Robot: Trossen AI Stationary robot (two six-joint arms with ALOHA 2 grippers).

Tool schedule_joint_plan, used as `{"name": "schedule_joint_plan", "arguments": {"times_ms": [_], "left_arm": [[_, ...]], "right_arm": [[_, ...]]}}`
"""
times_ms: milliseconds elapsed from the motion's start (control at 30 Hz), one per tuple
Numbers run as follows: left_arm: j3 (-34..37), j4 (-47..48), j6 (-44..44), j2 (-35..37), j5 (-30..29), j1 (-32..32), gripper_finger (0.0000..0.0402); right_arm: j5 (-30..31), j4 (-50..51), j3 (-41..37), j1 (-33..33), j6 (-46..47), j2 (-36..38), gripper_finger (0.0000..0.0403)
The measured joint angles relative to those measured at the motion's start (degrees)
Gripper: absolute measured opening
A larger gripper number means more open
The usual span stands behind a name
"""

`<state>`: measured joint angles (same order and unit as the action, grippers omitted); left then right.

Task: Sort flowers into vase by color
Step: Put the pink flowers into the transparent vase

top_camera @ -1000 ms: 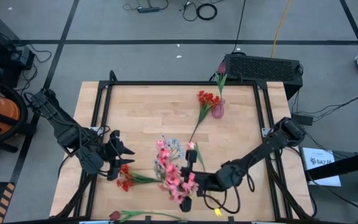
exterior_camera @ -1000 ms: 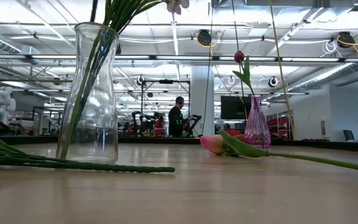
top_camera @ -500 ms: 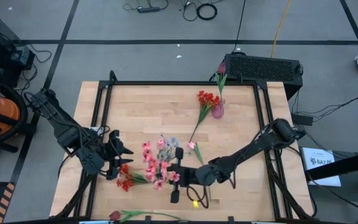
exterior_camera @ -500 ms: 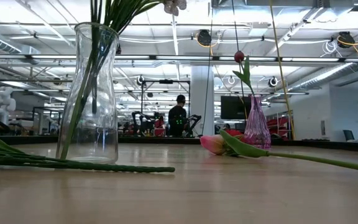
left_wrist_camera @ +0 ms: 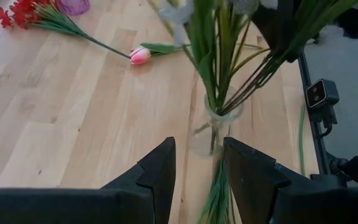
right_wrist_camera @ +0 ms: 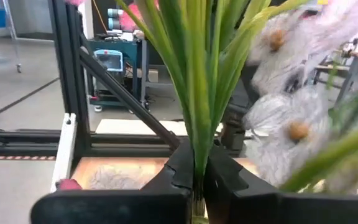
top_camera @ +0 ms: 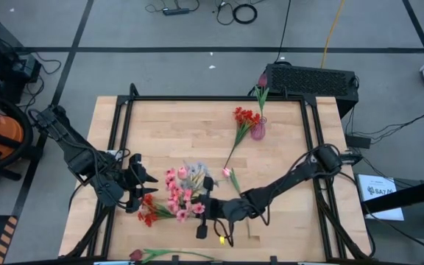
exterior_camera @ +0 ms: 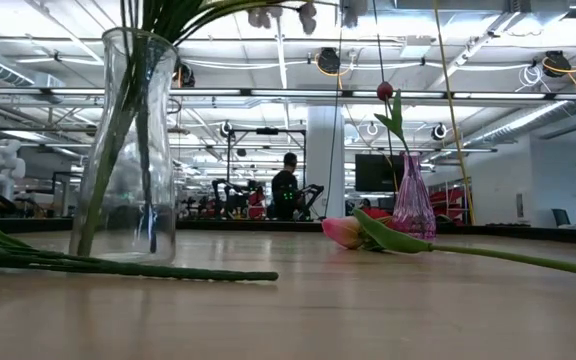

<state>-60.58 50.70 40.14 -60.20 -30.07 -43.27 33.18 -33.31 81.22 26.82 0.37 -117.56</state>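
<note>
A clear glass vase [exterior_camera: 128, 150] stands on the table near its front middle, with green stems [left_wrist_camera: 219, 81] in its mouth. Above it are pink blossoms [top_camera: 179, 195] and pale ones [top_camera: 193, 174]. My right gripper [top_camera: 199, 206] reaches in from the right and is shut on the pink spray's stems. My left gripper [left_wrist_camera: 199, 171] hangs open to the left of the vase, touching nothing. A red spray [top_camera: 149, 213] and a pink tulip [top_camera: 227, 172] lie flat on the table. A small pink vase [top_camera: 258, 131] at the back holds a red bud [top_camera: 262, 79]. My right gripper pinches a bundle of thin green stems [right_wrist_camera: 197, 158] between its two fingers, well below the blossoms. The fingers lie about level, coming from the table's right, across the stems. The stems stand nearly upright, and their lower ends reach down into the clear vase [left_wrist_camera: 216, 124].
A second red spray [top_camera: 245, 118] lies with its blossoms beside the pink vase. A red tulip [top_camera: 136, 255] lies at the near edge. Long green stems [exterior_camera: 118, 265] lie on the table by the clear vase. A black frame [top_camera: 212, 99] borders the table.
My right gripper has moved down and toward the table's left with the pink spray, rolling as it went. The blossoms now sit over the clear vase, with the stems lower inside it. The vase has shifted a little and leans slightly.
</note>
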Motion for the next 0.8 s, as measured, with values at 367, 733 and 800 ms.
{"name": "schedule_joint_plan", "arguments": {"times_ms": [367,733,800], "left_arm": [[0.0,0.0,0.0,0.0,0.1,0.0,0.0141],[0.0,0.0,0.0,0.0,0.3,0.0,0.0141],[0.0,-0.1,0.0,0.0,0.3,0.0,0.0141]], "right_arm": [[4.4,1.0,0.0,-0.3,4.2,-0.2,0.0071],[4.4,6.6,-0.1,-0.5,5.7,3.4,0.0156],[4.4,8.8,-0.1,-0.5,5.1,5.3,0.0168]]}}
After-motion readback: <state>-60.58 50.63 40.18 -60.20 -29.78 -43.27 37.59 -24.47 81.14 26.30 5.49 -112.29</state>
